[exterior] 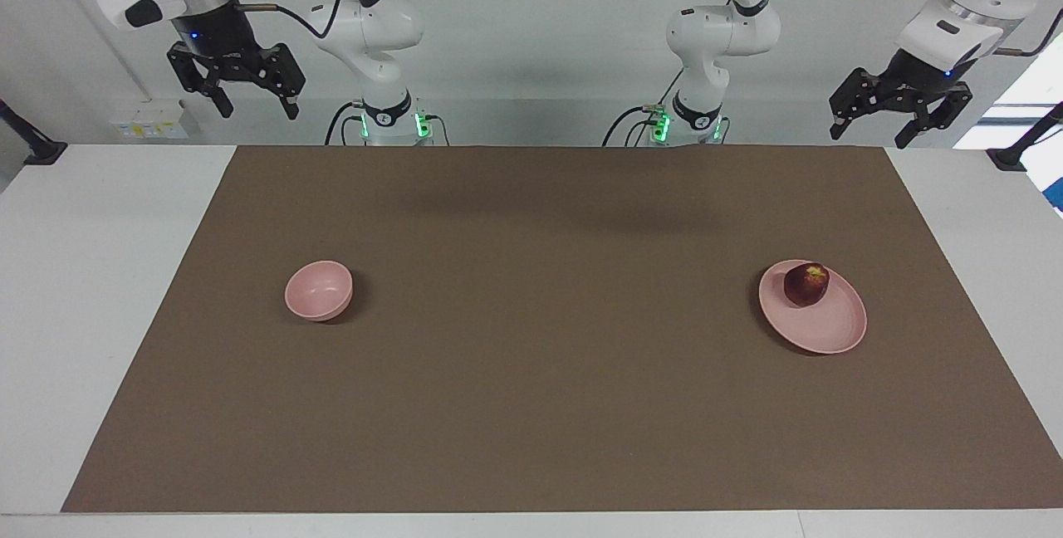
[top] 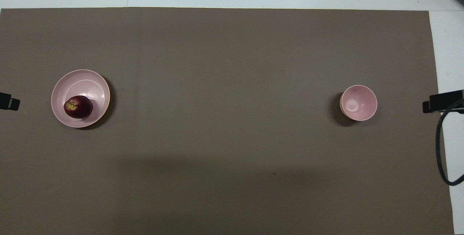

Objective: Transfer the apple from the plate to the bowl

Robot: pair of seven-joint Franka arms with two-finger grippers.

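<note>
Apple (exterior: 806, 284) sits on plate (exterior: 830, 330); bowl (exterior: 318, 291) holds nothing. Left gripper (exterior: 872, 123) & right gripper (exterior: 253, 102) both raised, fingers wide.

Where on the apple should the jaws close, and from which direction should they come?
Grip the apple across its widest middle, coming straight down from above. It sits stem-up on the plate, off-centre toward the robots; the low rim probably hinders a sideways approach. The left gripper hangs nearest.

White table (exterior: 100, 289): brown mat (exterior: 531, 405) carrying bowl (exterior: 318, 291), plate (exterior: 822, 322), well apart
</note>
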